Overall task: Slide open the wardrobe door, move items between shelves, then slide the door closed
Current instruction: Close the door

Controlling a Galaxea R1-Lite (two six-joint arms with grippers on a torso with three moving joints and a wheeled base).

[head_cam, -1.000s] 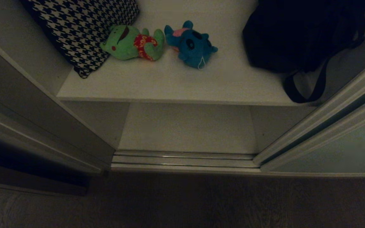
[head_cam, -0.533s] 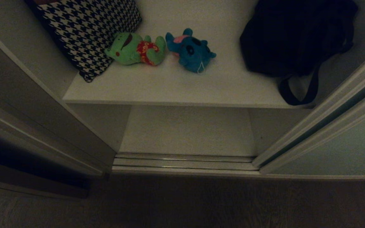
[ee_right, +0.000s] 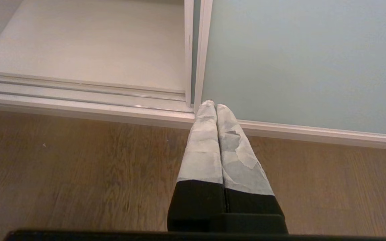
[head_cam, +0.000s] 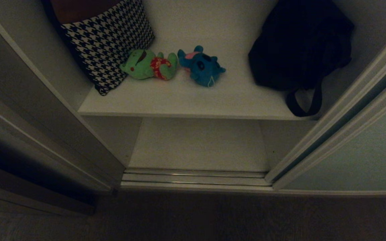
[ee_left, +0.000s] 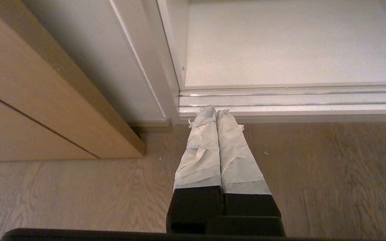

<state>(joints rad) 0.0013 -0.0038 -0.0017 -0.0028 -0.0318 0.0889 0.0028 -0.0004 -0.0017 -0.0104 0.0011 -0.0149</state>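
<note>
Reaching for the green plush toy (head_cam: 147,65) first suits the shelf move: come from the front, clear of the houndstooth cushion (head_cam: 107,43) it touches. Left pincer (ee_left: 215,112) and right pincer (ee_right: 212,106) hang pressed together, empty, over the floor. Both toys lie upper centre on the upper shelf (head_cam: 193,100), the blue plush toy (head_cam: 201,67) just beside, long axes crosswise. The sliding wardrobe door (head_cam: 364,157) stands open, lower right.

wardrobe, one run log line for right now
door: open | toys: green, blue, upper shelf | lower shelf: bare | end effectors: left, right shut, empty
</note>
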